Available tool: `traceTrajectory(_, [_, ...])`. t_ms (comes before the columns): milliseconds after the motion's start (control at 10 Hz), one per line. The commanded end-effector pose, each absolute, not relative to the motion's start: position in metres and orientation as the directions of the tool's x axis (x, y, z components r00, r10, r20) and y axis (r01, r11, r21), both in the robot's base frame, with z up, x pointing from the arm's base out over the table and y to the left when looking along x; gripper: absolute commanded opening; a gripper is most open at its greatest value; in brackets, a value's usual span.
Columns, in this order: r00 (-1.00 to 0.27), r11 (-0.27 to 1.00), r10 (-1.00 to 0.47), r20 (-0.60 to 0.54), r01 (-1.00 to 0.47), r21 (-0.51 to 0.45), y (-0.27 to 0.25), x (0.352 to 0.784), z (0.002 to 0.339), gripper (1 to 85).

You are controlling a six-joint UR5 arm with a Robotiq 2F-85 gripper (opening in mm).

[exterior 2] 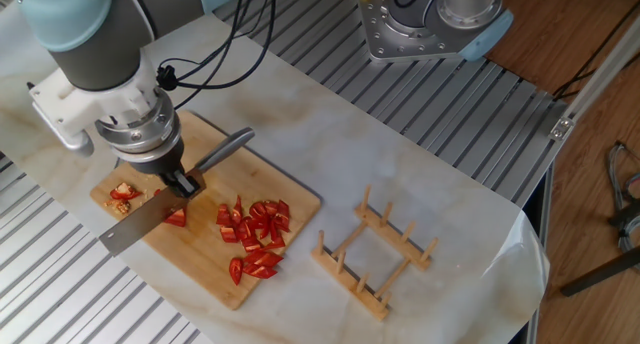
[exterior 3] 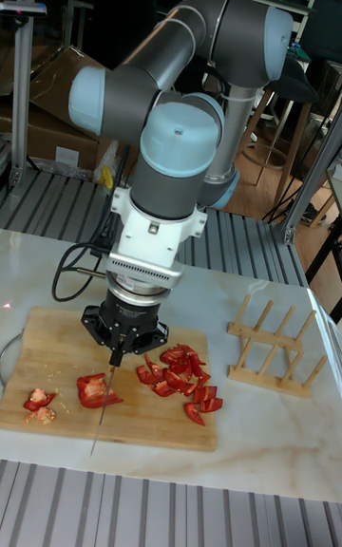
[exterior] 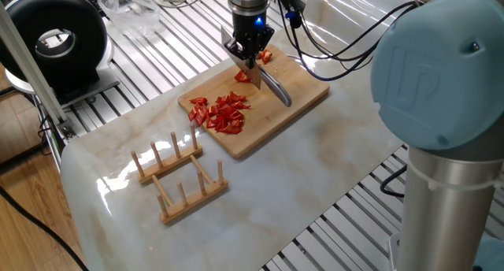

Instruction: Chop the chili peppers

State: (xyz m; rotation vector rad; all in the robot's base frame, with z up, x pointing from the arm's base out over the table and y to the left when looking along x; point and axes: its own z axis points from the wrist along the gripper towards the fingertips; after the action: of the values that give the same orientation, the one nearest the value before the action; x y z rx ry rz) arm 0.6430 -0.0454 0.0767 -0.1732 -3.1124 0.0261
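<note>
1. The gripper [exterior 2: 181, 182] was clenched on the blade of a knife [exterior 2: 145, 222], near the handle. The blade ran out to one side of the fingers and the grey handle stuck out to the other, so the edge could likely come straight down on the board.
2. The cutting board [exterior 2: 206, 274] lay directly under the fingers on the table [exterior 2: 420, 184]. It probably kept the blade off the marble top and held the cut bits together.
3. A larger red piece of the chili peppers [exterior 3: 96, 390] lay just below the fingers, right beside the blade. It looked like the next piece due for cutting.
4. A heap of small cut bits [exterior 2: 255, 234] lay on the board on the handle side of the fingers, clear of the blade. It seemed to have been kept there so the working spot stayed free.
5. A small scrap with pale seeds [exterior 2: 124, 193] sat on the blade side of the fingers, near the board's end. It looked like discarded trimmings.
6. A wooden rack [exterior 2: 375, 254] stood well apart from the fingers, off the board, with no part in the cutting.
7. By count there were one arm, one knife, one board and one rack.
8. The peppers made three groups: one larger piece, one scrap, and a heap of roughly twenty bits, too overlapped to count exactly.
</note>
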Motion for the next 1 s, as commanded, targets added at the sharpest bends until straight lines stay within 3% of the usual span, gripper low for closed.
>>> traceTrajectory(0, [-0.995, 0.995, 0.099, 0.015, 0.099, -0.002, -0.0446, 0.6460, 0.0728, 1.3])
traceTrajectory(900, [-0.999, 0.999, 0.032, 0.041, 0.033, 0.026, -0.0393, 0.6522, 0.0687, 1.3])
